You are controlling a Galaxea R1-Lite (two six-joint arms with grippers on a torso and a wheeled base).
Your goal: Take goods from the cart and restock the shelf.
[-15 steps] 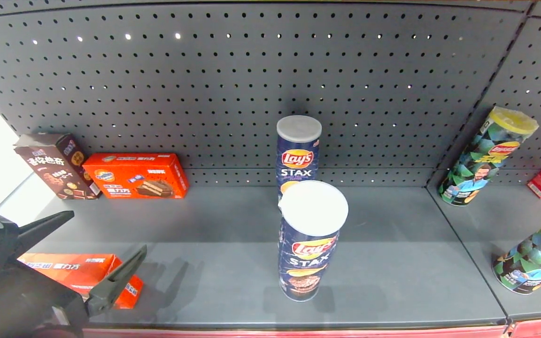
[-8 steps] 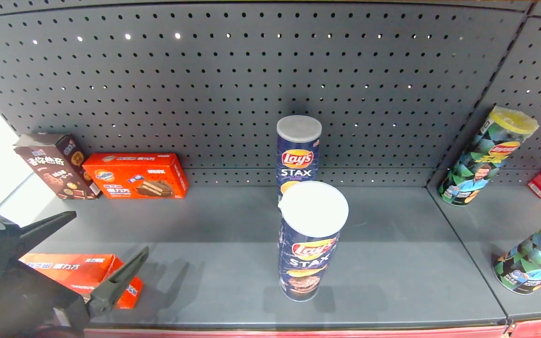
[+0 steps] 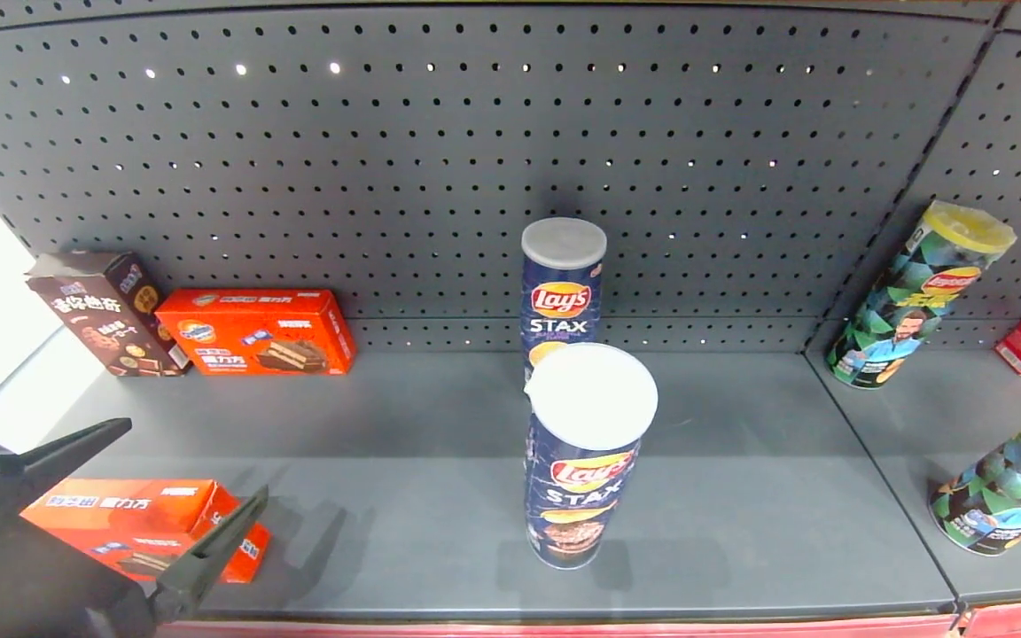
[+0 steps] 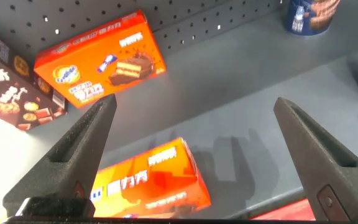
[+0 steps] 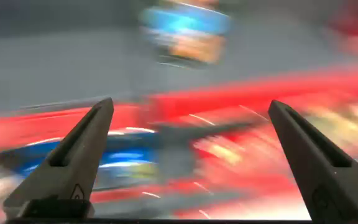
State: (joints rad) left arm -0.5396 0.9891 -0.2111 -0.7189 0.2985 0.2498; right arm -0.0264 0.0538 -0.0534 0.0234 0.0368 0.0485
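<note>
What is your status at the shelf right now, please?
Left gripper open near front orange box. Right gripper open, holding nothing. Blue chip cans stand apart mid-shelf.

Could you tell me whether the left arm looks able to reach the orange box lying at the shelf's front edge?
Probably yes: the open left claw hovers right over the front orange box, with nothing between them.

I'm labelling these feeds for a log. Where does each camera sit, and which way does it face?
Head view: on the head, facing forward and down at the shelf and front chip can; the left gripper shows lower left.
Left wrist view: on the left wrist, facing the shelf's left end between its open fingers.
Right wrist view: on the right wrist, facing a blurred red-and-grey scene between the right gripper's open fingers.
Shared: head and left wrist views show the front orange box.
</note>
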